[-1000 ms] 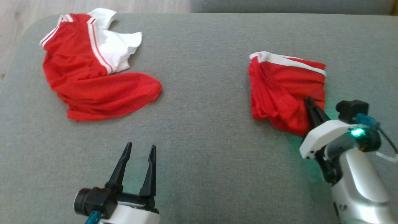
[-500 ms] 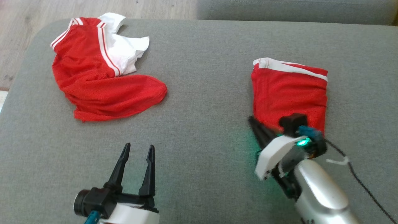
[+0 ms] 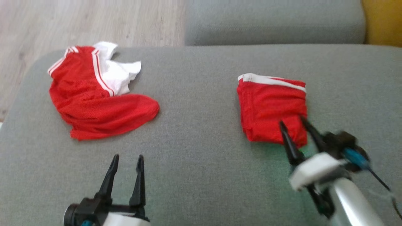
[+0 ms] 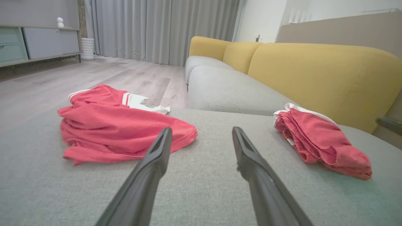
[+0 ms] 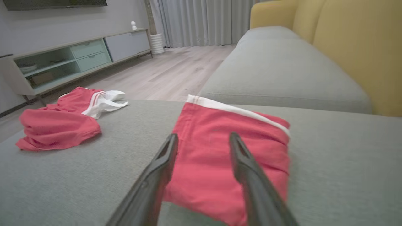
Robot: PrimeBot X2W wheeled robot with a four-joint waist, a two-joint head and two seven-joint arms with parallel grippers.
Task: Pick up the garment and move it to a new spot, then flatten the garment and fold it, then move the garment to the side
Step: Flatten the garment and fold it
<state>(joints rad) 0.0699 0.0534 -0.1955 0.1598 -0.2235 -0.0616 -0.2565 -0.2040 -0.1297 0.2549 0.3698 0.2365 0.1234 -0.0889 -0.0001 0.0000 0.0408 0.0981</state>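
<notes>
A folded red garment [image 3: 270, 103] with a white band lies flat on the right of the grey sofa seat [image 3: 201, 141]; it is also in the left wrist view [image 4: 317, 138] and the right wrist view [image 5: 260, 138]. My right gripper [image 3: 292, 121] [image 5: 203, 135] is open, its fingertips just above the garment's near edge and holding nothing. A second, crumpled red and white garment [image 3: 94, 110] [image 4: 119, 128] [image 5: 56, 122] lies at the far left. My left gripper [image 3: 128, 157] [image 4: 201, 129] stands open and empty over the bare seat near the front edge.
The seat's rounded left edge drops to a wooden floor [image 3: 78, 22]. Another grey cushion [image 3: 270, 22] lies beyond, with a yellow backrest [image 4: 314, 72] on the right. A low cabinet [image 5: 62, 59] stands across the room. A black cable [image 3: 380, 182] trails from the right wrist.
My right gripper has opened and let go of the folded garment, which now lies flat. That arm swung about near the garment's front edge. The head camera has tilted up, shifting the picture.
</notes>
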